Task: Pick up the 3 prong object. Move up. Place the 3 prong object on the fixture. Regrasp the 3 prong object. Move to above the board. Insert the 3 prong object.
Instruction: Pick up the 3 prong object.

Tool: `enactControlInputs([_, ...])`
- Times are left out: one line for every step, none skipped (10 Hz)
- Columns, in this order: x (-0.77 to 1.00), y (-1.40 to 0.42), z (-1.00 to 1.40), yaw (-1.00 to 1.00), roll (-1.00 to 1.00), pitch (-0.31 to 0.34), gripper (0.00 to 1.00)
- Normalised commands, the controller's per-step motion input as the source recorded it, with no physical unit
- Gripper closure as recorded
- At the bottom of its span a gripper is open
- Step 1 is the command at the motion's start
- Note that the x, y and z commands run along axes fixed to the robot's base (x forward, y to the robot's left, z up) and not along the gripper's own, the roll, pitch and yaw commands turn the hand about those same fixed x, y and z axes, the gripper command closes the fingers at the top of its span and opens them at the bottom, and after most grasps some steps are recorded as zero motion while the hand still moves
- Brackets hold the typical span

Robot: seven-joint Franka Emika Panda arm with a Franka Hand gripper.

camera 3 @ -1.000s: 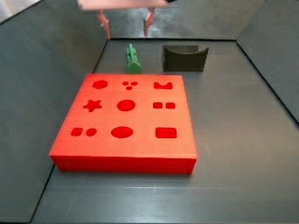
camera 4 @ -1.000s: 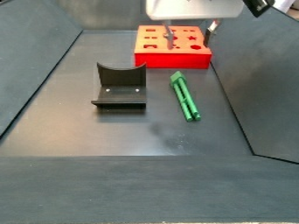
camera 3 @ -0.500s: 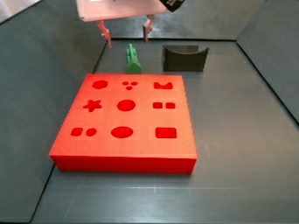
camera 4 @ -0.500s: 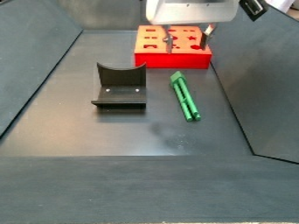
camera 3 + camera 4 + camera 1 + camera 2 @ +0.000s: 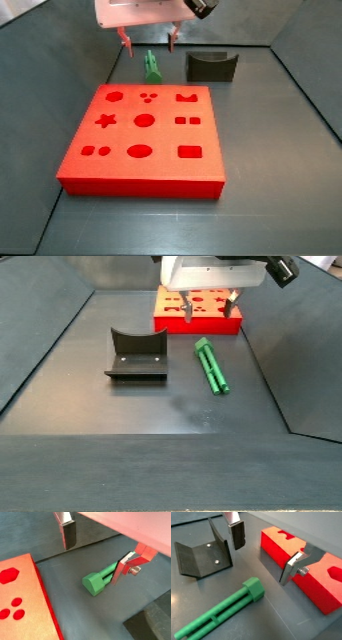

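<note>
While your gripper (image 5: 146,42) hangs above the 3 prong object (image 5: 151,67) with its two silver fingers spread wide and nothing between them, the relation that matters is right there: the green peg lies flat on the dark floor (image 5: 160,406), just below the open jaws, not yet touched. In a side view the 3 prong object (image 5: 211,365) runs lengthwise away from the board (image 5: 201,312), its near end just off the red slab's edge, with the fixture (image 5: 136,354) sitting beside it and apart. In a wrist view the gripper (image 5: 93,543) straddles the peg's blunt end (image 5: 99,581), one finger (image 5: 67,533) on each side, so the peg's long axis runs crosswise to the closing direction. That looks right for a pinch across its slim width. You'd judge a straight descent is what comes next. No brand, label or writing is readable on the board, the fixture or the peg.
</note>
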Motion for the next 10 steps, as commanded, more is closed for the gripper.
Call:
enactControlInputs([-0.11,0.0,-0.07,-0.17,0.05,0.0,0.0])
enactControlInputs([-0.04,0.03,-0.08,-0.13,0.02,0.0,0.0])
enactControlInputs([-0.23,0.08,-0.15,-0.17,0.0,-0.011,0.0])
enactControlInputs([-0.5,0.08,-0.19,-0.27,0.0,-0.094,0.0])
enactControlInputs([-0.53,0.07,-0.21,-0.29,0.01,-0.117,0.0])
enactControlInputs([-0.49,0.09,-0.18,-0.3,0.0,-0.104,0.0])
enactControlInputs([-0.52,0.13,-0.17,-0.31,0.0,-0.123,0.0])
enactControlInputs([-0.53,0.17,-0.11,-0.32,0.0,-0.117,0.0])
enactControlInputs([-0.42,0.2,-0.06,-0.27,-0.05,-0.1,0.0])
enactControlInputs([-0.41,0.19,-0.05,-0.27,-0.07,-0.103,0.0])
